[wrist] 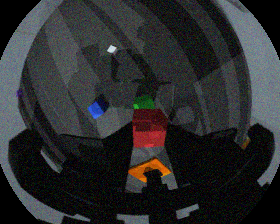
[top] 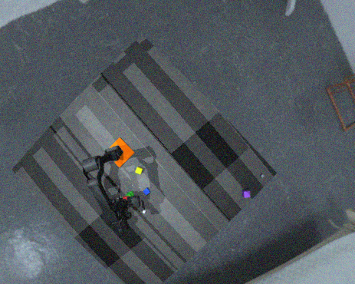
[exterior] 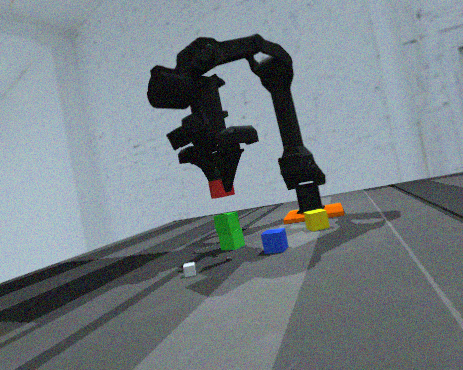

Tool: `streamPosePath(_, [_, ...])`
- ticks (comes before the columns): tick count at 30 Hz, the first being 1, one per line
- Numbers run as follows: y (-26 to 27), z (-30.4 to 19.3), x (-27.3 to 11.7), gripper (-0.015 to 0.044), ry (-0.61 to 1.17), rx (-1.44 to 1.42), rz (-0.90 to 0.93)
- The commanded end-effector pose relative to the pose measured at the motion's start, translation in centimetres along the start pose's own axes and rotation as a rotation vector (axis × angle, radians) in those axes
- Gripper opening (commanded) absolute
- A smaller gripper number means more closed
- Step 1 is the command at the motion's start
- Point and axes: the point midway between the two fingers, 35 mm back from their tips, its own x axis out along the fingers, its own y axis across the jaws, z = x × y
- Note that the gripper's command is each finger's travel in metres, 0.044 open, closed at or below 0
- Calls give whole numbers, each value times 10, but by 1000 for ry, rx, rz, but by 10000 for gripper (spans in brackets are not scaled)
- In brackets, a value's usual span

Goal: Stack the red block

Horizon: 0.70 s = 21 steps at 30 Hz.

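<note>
The red block (top: 125, 198) (exterior: 220, 189) (wrist: 149, 131) is held between the fingertips of my gripper (exterior: 222, 186) (wrist: 147, 124), which is shut on it. The green tower (top: 130, 194) (exterior: 229, 231) (wrist: 144, 103) stands upright, two blocks high. In the exterior view the red block hangs above the tower, with a visible gap between them, slightly left of the tower's middle. In the wrist view the red block hides part of the tower.
A blue block (top: 146, 191) (exterior: 275, 241) (wrist: 96, 109) lies near the tower. A small white cube (top: 143, 211) (exterior: 189, 269) (wrist: 112, 49), a yellow block (top: 139, 170) (exterior: 317, 220) and a purple block (top: 246, 194) are also there. An orange plate (top: 127, 153) (exterior: 335, 209) lies at the arm's base.
</note>
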Motion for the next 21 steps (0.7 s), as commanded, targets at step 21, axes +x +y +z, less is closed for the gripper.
streamPosePath(21, [-1,1,32,0,-1,-5,-2])
